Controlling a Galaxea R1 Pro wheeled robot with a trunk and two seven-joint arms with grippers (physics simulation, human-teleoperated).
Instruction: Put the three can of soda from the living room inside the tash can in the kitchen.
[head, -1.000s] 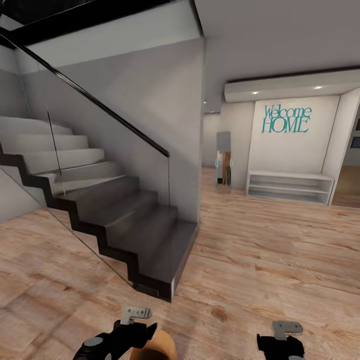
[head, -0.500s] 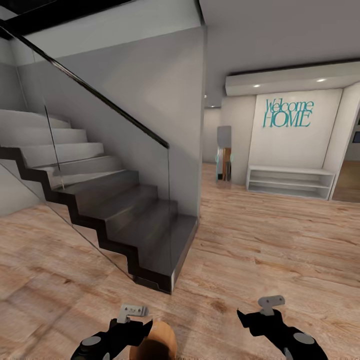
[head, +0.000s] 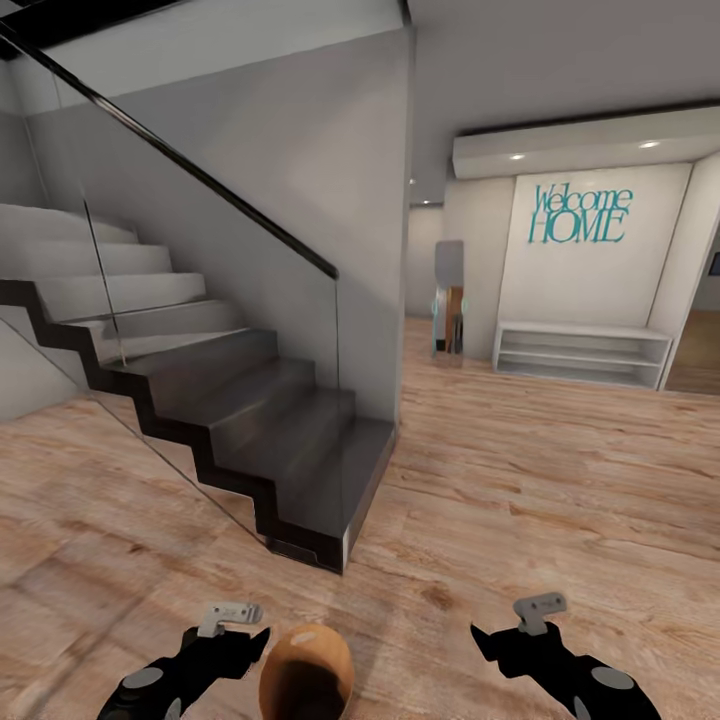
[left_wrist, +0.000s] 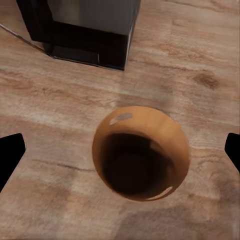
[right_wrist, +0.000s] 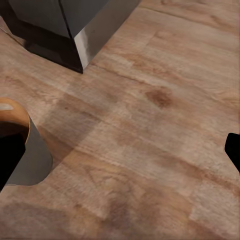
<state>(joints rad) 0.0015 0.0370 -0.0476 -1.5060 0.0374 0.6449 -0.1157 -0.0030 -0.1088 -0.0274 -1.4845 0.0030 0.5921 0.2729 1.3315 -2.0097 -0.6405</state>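
The left gripper hangs low over the wood plank floor, just beside the tash can. In the left wrist view its two dark fingertips sit wide apart at the opposite edges of the picture, so it is spread and grasps nothing; the tash can lies between them but clear of both, its dark inside facing the camera and its copper-brown wall rounded, with small bright glints on the rim. Whether the can stands upright or is tipped toward the camera cannot be told.

The right gripper hangs on the far side of the tash can from the left one, well apart from it. In the right wrist view one fingertip shows at one edge, and a dark shape at the opposite edge sits against the can's wall, so whether this gripper is spread or closed cannot be told; bare floor lies between.

Beyond the tash can, the bottom step of a dark staircase reaches the floor, its corner near the can. A glass balustrade with a black handrail climbs along the steps. Further from the can, past the stair's grey wall, a white alcove carries teal "Welcome HOME" lettering above a low white shelf unit. A tall narrow mirror stands beside the shelf unit, on the staircase side.
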